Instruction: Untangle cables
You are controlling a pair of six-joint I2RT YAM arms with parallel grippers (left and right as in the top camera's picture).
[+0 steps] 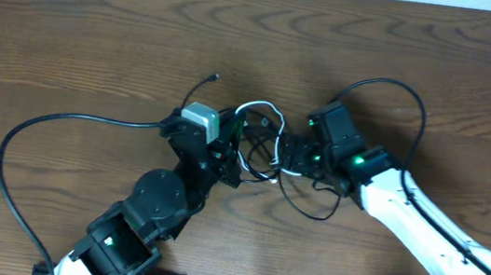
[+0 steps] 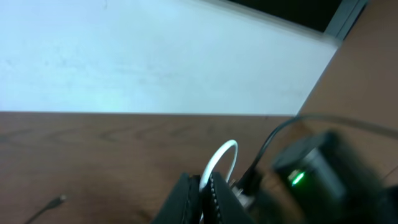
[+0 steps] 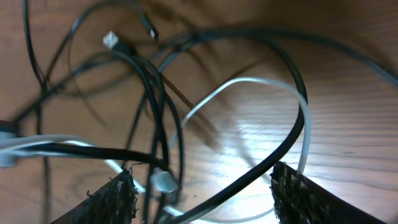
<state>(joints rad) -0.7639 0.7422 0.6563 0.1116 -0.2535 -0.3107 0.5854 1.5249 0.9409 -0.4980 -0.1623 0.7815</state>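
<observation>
The cables [image 1: 261,147] lie knotted together at the middle of the table [image 1: 100,26]. At the knot's 9 o'clock, the left tool [image 2: 203,185] is pressed together on the white cable [image 2: 225,155], probably to anchor that loop while the rest is worked loose. At 3 o'clock, the right tool [image 3: 205,196] stands spread above the black cables [image 3: 155,106], gripping nothing, likely ready to choose a strand and draw it away

Glossy, smooth plastic-sheathed cables [image 3: 249,80] on a smooth, faintly shiny wood-grain table [image 1: 98,35].
</observation>
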